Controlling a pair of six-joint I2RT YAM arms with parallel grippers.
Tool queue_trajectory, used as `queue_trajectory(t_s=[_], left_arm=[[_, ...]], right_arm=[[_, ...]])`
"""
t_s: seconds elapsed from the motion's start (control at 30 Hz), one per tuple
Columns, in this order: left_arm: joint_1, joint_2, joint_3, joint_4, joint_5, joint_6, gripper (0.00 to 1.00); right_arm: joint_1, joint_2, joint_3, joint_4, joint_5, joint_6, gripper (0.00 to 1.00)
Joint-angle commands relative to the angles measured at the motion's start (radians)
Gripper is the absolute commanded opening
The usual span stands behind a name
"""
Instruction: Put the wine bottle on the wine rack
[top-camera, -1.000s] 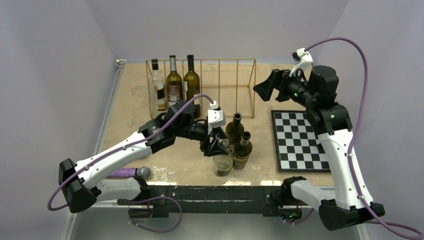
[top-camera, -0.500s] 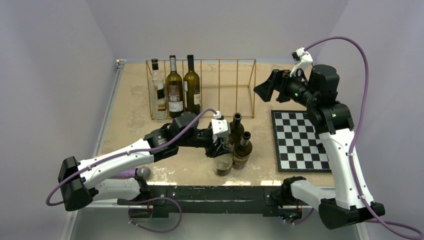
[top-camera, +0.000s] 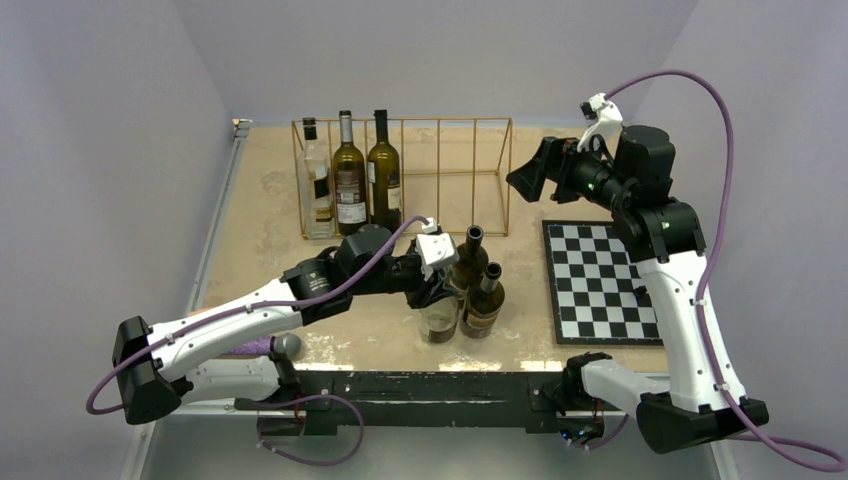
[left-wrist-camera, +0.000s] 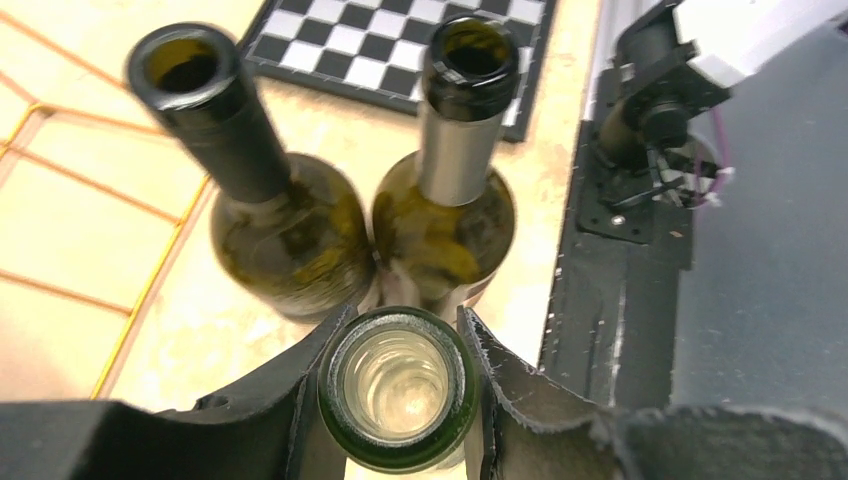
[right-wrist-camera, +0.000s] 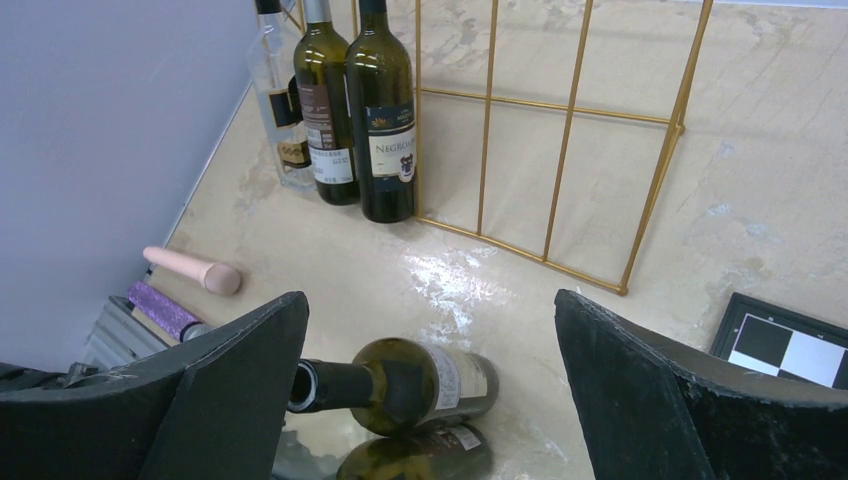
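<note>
Beige mottled table (top-camera: 260, 250) carries everything. The gold wire wine rack (top-camera: 455, 165) stands upper centre in the overhead view, with three bottles (top-camera: 350, 175) in its left slots and the right slots free. The wine bottle (left-wrist-camera: 398, 385) stands lower centre, just beside two dark bottles (left-wrist-camera: 285, 240). Being glass, it is likely heavy, rigid, slick and breakable, so the neck under the lip looks the surest hold. The left gripper (top-camera: 436, 284) is closed on that neck, a finger pressing each side. The right gripper (top-camera: 528, 172) hangs spread wide and empty, upper right. A second ago the bottle's base showed slightly lower and further right; the right arm has scarcely moved.
</note>
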Motion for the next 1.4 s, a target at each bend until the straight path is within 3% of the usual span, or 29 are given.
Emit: queue_trajectory(t_s=[0.0, 0.4, 0.73, 1.13, 1.37], left_arm=[[0.011, -0.027, 0.111, 0.01, -0.175, 0.061, 0.0], [0.076, 0.029, 0.313, -0.04, -0.38, 0.032, 0.0], [0.209, 0.212, 0.511, -0.055, -0.513, -0.113, 0.0], [0.357, 0.447, 0.745, -0.118, -0.32, -0.18, 0.0], [0.383, 0.509, 0.809, -0.122, -0.343, -0.181, 0.0]], right_arm=[[-0.004, -0.012, 0.044, 0.027, -0.004, -0.014, 0.99], [-0.006, -0.067, -0.029, 0.065, 0.028, -0.007, 0.99], [-0.005, -0.098, -0.089, 0.103, 0.035, 0.006, 0.99], [-0.006, -0.104, -0.106, 0.101, 0.026, 0.007, 0.99], [-0.007, -0.104, -0.108, 0.092, 0.032, -0.005, 0.99]])
